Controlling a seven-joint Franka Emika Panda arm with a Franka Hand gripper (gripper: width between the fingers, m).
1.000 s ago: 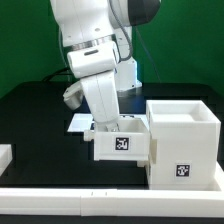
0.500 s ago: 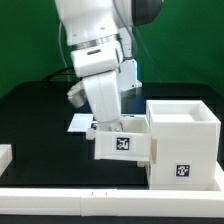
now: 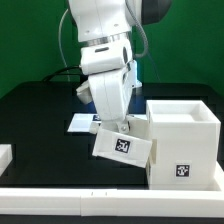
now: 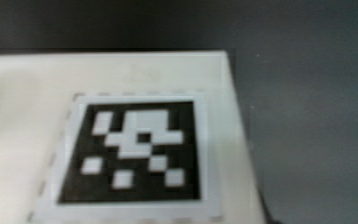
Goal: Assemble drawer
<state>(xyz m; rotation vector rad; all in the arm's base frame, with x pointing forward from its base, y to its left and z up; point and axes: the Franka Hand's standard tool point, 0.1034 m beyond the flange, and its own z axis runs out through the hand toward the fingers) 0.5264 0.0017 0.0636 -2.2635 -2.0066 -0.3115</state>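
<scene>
A small white tray with a black-and-white tag on its front hangs tilted just above the table, its end toward the exterior view's right lower and close against the large white cube-shaped casing. My gripper is shut on the tray's upper edge from above; its fingertips are mostly hidden behind the tray wall. In the wrist view the tray's white wall and its tag take up the lower left of the picture, blurred; no fingers show there. A second tray is not clearly in view.
The marker board lies flat on the black table behind the tray. A white rail runs along the front edge. A white piece shows at the exterior view's left edge.
The arm has swung toward the exterior view's right. The tray, level before, is now tilted and has shifted slightly toward the casing.
</scene>
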